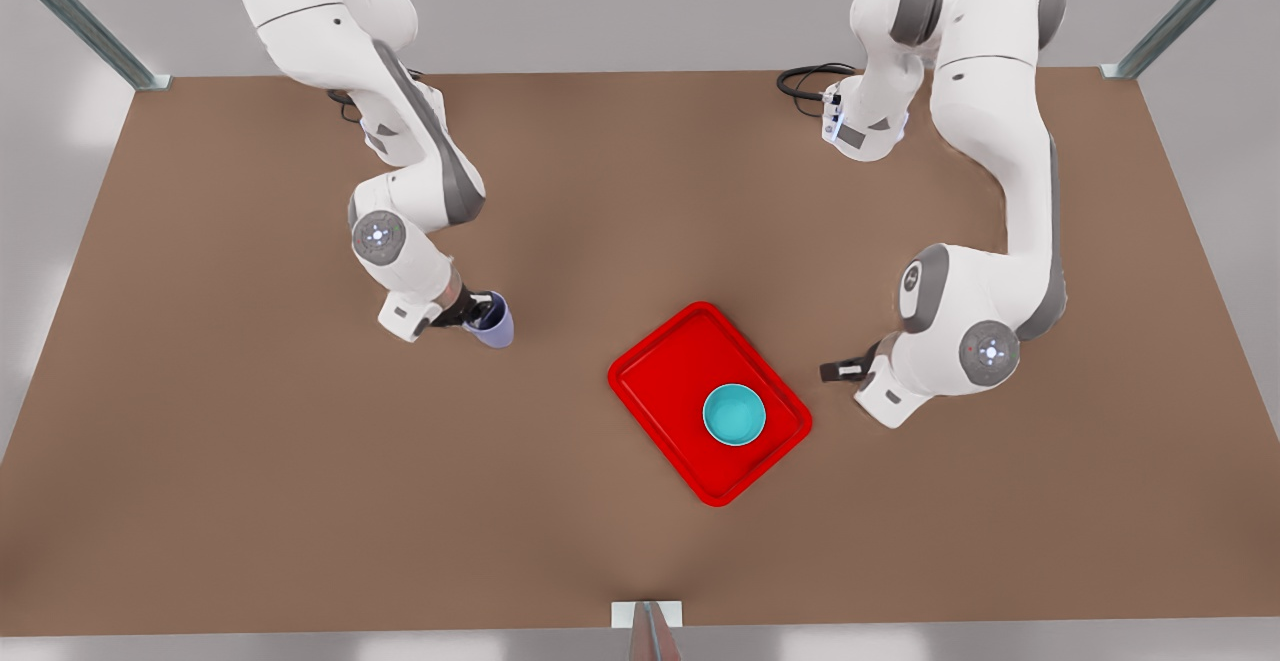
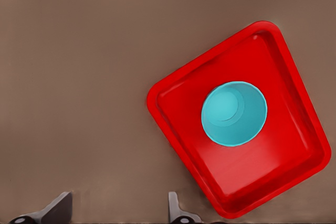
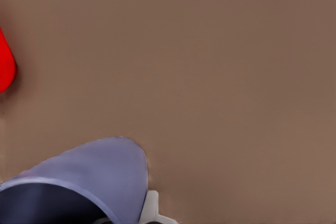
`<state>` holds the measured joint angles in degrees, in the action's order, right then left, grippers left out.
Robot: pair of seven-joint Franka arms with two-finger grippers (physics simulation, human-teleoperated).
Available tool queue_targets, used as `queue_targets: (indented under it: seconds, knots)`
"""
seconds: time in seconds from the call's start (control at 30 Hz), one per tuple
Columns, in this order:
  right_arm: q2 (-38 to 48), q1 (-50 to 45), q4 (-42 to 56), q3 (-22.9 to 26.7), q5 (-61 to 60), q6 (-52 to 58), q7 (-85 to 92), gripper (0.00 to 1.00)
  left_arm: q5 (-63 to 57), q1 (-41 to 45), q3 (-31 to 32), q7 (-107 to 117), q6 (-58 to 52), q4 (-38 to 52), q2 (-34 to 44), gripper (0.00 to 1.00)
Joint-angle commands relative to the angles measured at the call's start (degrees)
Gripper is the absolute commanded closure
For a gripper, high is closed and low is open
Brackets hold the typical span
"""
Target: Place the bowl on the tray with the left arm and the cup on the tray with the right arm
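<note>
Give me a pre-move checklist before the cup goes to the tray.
1. Teal bowl inside the red tray: ok.
2. Left hand off the bowl, fingers apart, beside the tray at the front view's right: ok.
3. Right hand at the lavender cup: ok; firm grip: cannot tell.
4. Cup lifted off the brown table: cannot tell.
5. Bare tray floor free for the cup on the side nearest it: ok.

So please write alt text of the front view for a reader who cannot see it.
A teal bowl sits inside a red tray on a brown table. The right tool grips a lavender cup at the front view's left; the left tool hangs open beside the tray.
</note>
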<state>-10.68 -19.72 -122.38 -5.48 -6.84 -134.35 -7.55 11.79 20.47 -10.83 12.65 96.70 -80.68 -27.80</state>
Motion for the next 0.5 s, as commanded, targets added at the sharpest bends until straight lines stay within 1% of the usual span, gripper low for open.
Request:
queue_targets:
  seconds: [0.0, 0.07, 0.1, 0.13, 0.17, 0.2, 0.23, 0.3, 0.4, 0.47]
  knots:
    - [-0.3, -0.3, 0.4, 0.0, 0.5, 0.0, -1.2, 0.79, -8.0, 0.2, -0.1, -0.2, -0.6, 0.0, 0.5, 0.00]
    - [-2.7, -5.2, 4.6, 0.1, 0.5, 0.3, -7.9, 0.79, -11.5, 0.1, -0.9, -3.4, -0.9, 0.0, 4.3, 0.00]
    - [-4.2, -6.8, 6.4, 0.1, 0.6, 0.3, -10.4, 0.79, -11.7, -0.6, -0.9, -4.7, -2.7, 0.1, 6.3, 0.00]
    - [-6.6, -8.6, 9.8, 0.1, 0.7, 1.5, -12.1, 0.79, -12.2, -4.8, 0.9, -4.7, -3.8, 0.1, 8.8, 0.00]
    - [-9.1, -10.9, 13.1, 0.3, 0.8, 1.5, -15.6, 0.79, -14.9, -10.4, 7.4, -4.7, -4.9, 0.1, 10.9, 0.00]
    - [-12.0, -13.6, 18.0, 0.5, 0.8, 2.6, -20.0, 0.79, -17.6, -14.4, 12.4, -4.6, -5.8, 1.1, 11.6, 0.00]
    - [-14.9, -15.4, 23.8, 0.7, 1.0, 6.6, -23.5, 0.79, -17.6, -15.3, 12.9, -4.6, -5.8, 1.3, 11.6, 0.00]
    - [-20.5, -18.2, 30.7, 0.7, 1.5, 7.0, -32.1, 0.79, -17.8, -15.7, 13.9, -4.4, -5.6, 2.5, 10.7, 0.00]
    - [-27.3, -22.6, 38.0, 0.8, 2.3, 7.4, -39.9, 0.79, -17.7, -15.7, 13.8, -4.8, -5.6, 2.5, 9.4, 0.00]
    - [-30.7, -22.6, 41.9, 2.0, 2.3, 7.6, -40.7, 0.79, -17.7, -15.7, 13.8, -4.8, -5.7, 2.5, 9.4, 0.00]
